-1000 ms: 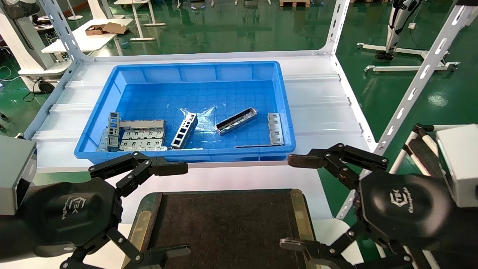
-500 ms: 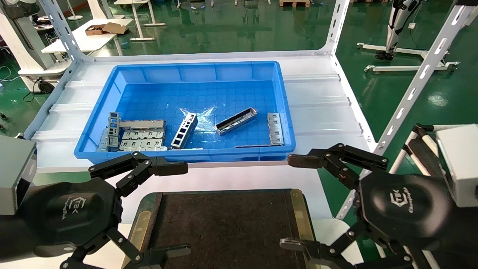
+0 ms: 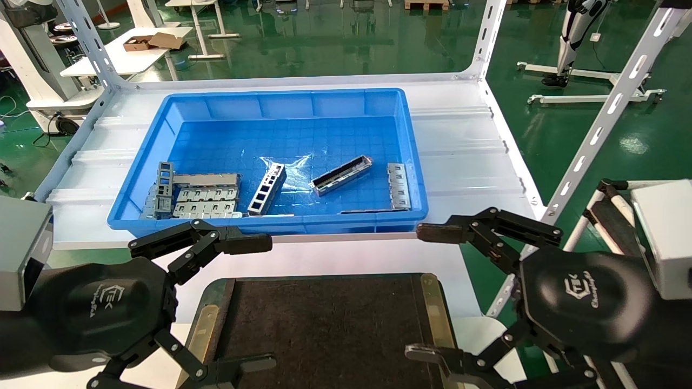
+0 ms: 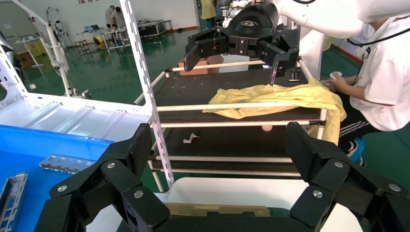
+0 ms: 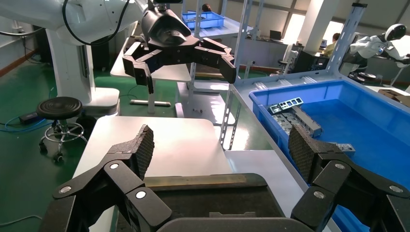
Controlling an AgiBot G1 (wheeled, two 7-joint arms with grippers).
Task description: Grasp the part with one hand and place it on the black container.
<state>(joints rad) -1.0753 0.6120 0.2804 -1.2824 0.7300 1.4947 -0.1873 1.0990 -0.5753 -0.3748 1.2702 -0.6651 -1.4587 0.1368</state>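
Observation:
The part, a slim silver-grey channel bar with a dark inside, lies slanted on the floor of the blue bin, right of its middle. The black container, a flat dark tray with brass strips on two sides, lies at the table's front between my hands; it also shows in the right wrist view. My left gripper hovers open and empty over the tray's left edge. My right gripper hovers open and empty over its right edge. Both are well short of the bin.
In the bin also lie a grey ladder-like piece, stacked flat plates with tabs at the left and one plate at the right wall. White perforated shelf uprights stand at the right. A cart with a yellow cloth stands beyond.

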